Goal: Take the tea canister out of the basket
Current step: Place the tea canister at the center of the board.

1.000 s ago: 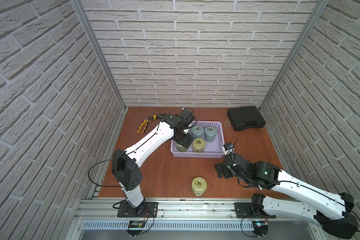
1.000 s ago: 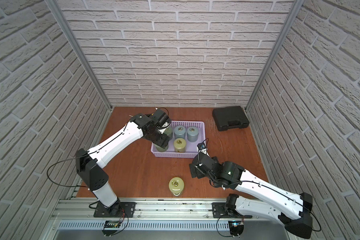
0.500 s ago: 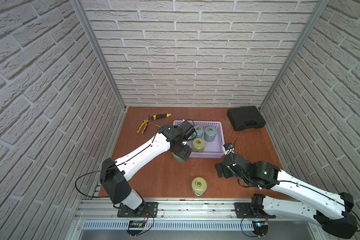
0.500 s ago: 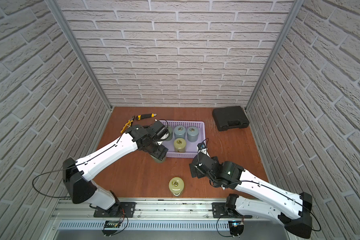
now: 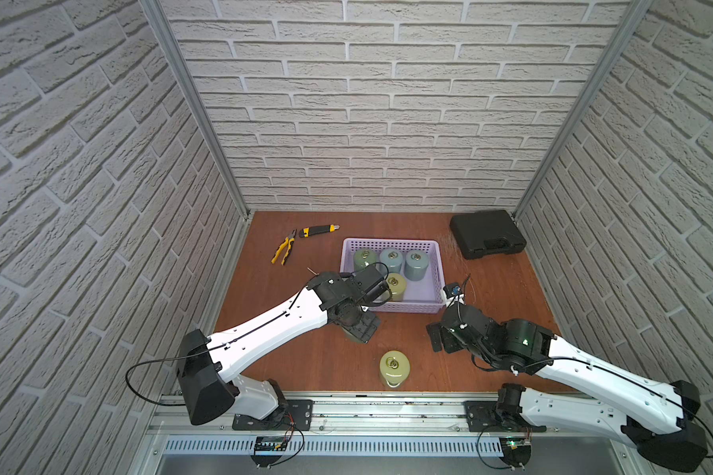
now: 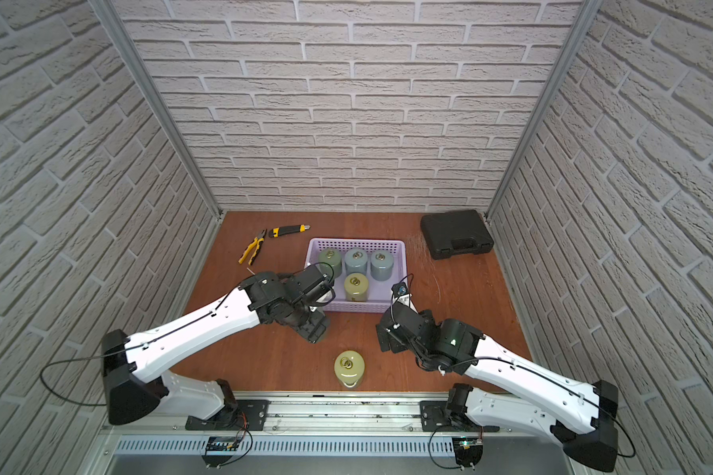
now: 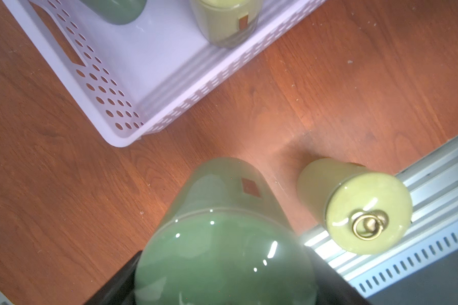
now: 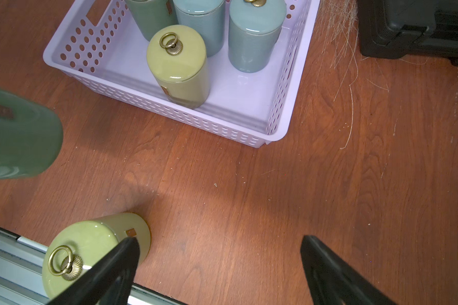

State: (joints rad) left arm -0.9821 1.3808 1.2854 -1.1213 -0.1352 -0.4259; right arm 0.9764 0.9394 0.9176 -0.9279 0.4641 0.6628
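Left of centre in both top views, the left claw (image 5: 362,329) points down at the table (image 5: 318,370) just in front of the near left corner of the basket (image 5: 404,307). Its jaws stand wide and are clamped around the dark green tea canister (image 7: 222,237). In the left wrist view the black fingers (image 7: 117,286) flank the canister at the bottom of the frame. The canister is outside the basket, close to that corner but apart from it; I cannot tell whether its base touches the table. It is a round, glossy jar with a smooth top and a small brown square label on its side.

To the right, the lavender basket holds four upright canisters. A dark green one (image 5: 363,258) and two blue-grey ones (image 5: 391,259) (image 5: 416,263) stand in the far row, and a yellow-green one (image 5: 395,286) stands in the near row. Below centre, another yellow-green canister (image 5: 394,368) stands on the table near its front edge, with a brass ring on its lid.

Right of centre, the right claw (image 8: 219,239) hangs over bare table with its jaws spread wide, holding and touching nothing.
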